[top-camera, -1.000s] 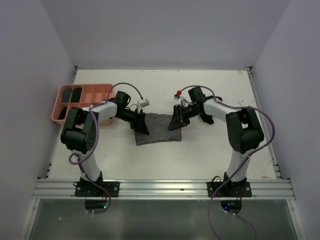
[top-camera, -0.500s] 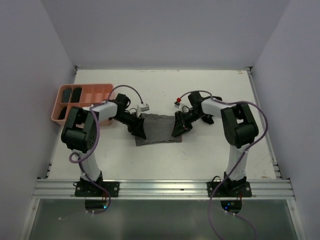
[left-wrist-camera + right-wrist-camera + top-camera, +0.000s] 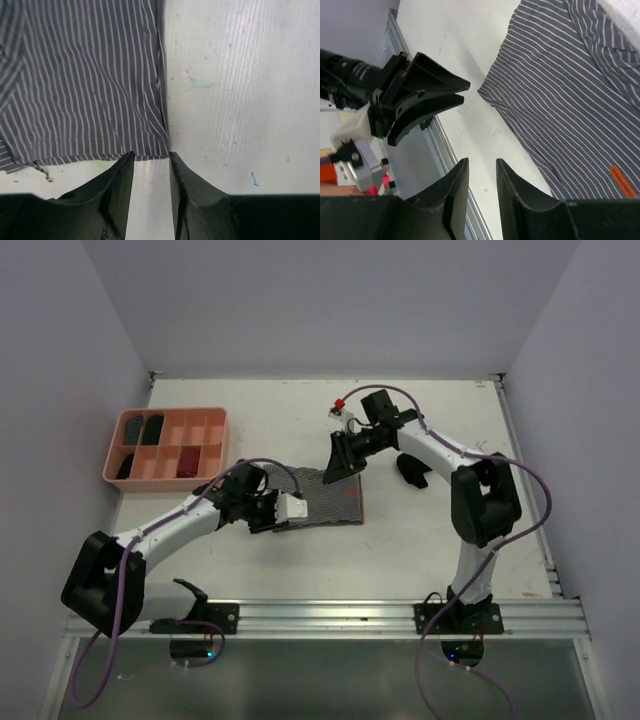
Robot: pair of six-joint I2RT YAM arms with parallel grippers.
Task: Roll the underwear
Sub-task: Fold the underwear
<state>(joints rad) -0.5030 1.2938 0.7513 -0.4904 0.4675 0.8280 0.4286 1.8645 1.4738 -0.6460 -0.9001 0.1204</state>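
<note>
**Both jaws slack, striped pair flat on the table**

You have the grey-and-white striped cloth underwear [image 3: 325, 498] spread flat on the white table [image 3: 430, 540], between your two arms; a small orange tag [image 3: 622, 181] shows near one of its edges. Your left gripper [image 3: 151, 159] sits low at the cloth's near left corner; the corner lies just ahead of the fingertips [image 3: 125, 167]; bare table shows through the narrow gap between them, so the jaws are parted a little and grasp nothing. Your right gripper [image 3: 480, 167] hangs above the far edge of the cloth, raised off it; its jaws also stand slightly apart with nothing in them. The plain black cloth garment [image 3: 410, 468] lies crumpled on the table to the right of the striped one, apart from it; neither gripper touches it. The salmon-pink plastic compartment tray [image 3: 212, 412] stands at the far left, well apart from the cloth; some of its compartments hold dark items.
</note>
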